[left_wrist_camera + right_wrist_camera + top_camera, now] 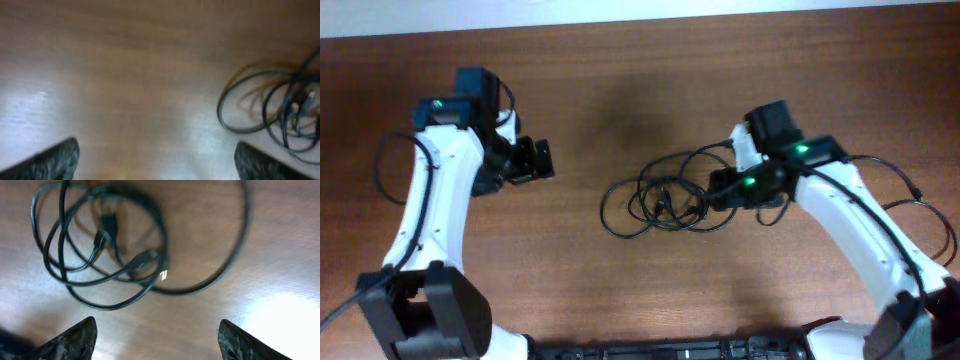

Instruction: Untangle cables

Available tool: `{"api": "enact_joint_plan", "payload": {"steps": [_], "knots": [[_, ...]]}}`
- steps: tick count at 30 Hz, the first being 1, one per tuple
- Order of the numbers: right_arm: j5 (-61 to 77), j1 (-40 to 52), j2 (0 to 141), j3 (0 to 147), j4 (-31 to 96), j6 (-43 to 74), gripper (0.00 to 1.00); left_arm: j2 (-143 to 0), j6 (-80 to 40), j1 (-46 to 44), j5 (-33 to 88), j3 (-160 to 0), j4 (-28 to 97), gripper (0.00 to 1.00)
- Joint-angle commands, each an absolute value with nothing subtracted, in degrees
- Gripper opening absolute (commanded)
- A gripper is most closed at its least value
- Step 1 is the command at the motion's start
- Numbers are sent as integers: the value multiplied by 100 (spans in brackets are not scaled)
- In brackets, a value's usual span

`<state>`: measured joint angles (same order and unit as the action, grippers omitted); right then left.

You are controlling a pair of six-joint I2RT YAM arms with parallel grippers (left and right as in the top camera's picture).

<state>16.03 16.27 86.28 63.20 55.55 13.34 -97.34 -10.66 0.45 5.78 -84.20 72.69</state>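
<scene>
Left hand (542,160) hovers over the left part of the wooden worktop (620,60), its 2 fingers pointing almost straight down and spread wide. Its own camera shows 1 dark fingertip (55,160) in each bottom corner, with only bare wood between them. It grips nothing and sits well apart from the cables (660,200), which show at the right edge of that view as a few overlapping, blurred loops.

The cables lie in a loose tangle just right of the worktop's centre — thin black cords wound into several overlapping rings. 1 wider loop bulges out toward the left hand's side, and another strand arches over the top toward the right arm. The right wrist camera shows at least 2 small plugs inside the tangle: a dark plug (107,225) near the top of the rings and a second one lower down, next to a small pale tip (163,274). How many separate cords there are cannot be told.

Right hand (718,190) is at the right edge of the tangle, fingers pointing mostly down. It too is spread — its 2 fingertips (75,340) stand far apart at the bottom of its view with no cord between them, and the nearest loop lies just ahead of the tips. Whether it touches a strand cannot be told from overhead.
</scene>
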Motion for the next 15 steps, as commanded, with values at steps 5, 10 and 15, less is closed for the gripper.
{"api": "enact_joint_plan", "payload": {"steps": [5,10,15], "knots": [[1632,2600,10151,6366,5492,2954,77,-9725,-1282,-27,930,-7376,5996,99],[1608,2620,10418,6414,4353,3094,44,-9725,-1232,-478,926,-7376,5789,99],[1588,2418,10348,7590,4619,2346,4,-9725,-1234,-921,926,-7376,5492,99]]}}
